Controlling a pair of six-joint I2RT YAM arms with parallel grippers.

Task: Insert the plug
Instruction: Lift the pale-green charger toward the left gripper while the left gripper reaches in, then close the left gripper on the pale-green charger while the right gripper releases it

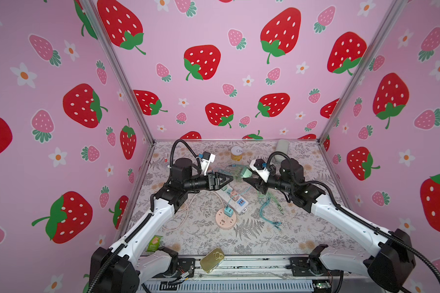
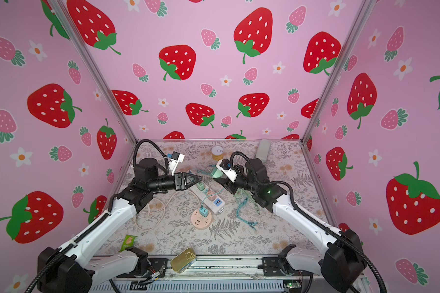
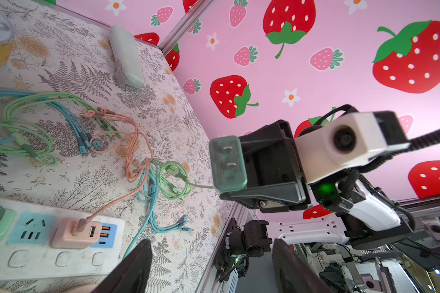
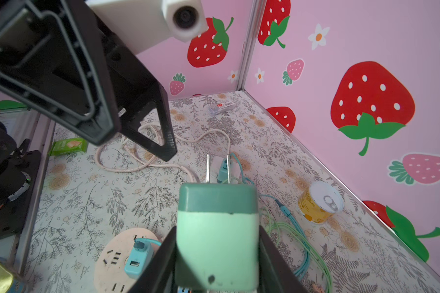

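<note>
Two hands face each other above the table (image 1: 277,241): the right hand (image 1: 248,180) is clamped on the green plug (image 4: 216,228), held in the air; the left hand (image 1: 228,178) stands apart, empty, above the power strip (image 3: 61,263).

Mint-green, teal-faced plug (image 4: 216,236), pink strawberry-print walls (image 1: 214,25), grey fern-patterned tabletop (image 1: 302,228)

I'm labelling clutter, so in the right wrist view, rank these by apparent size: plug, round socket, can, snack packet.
1. plug, though nearness to the camera inflates it
2. round socket, partly hidden
3. can
4. snack packet
</note>
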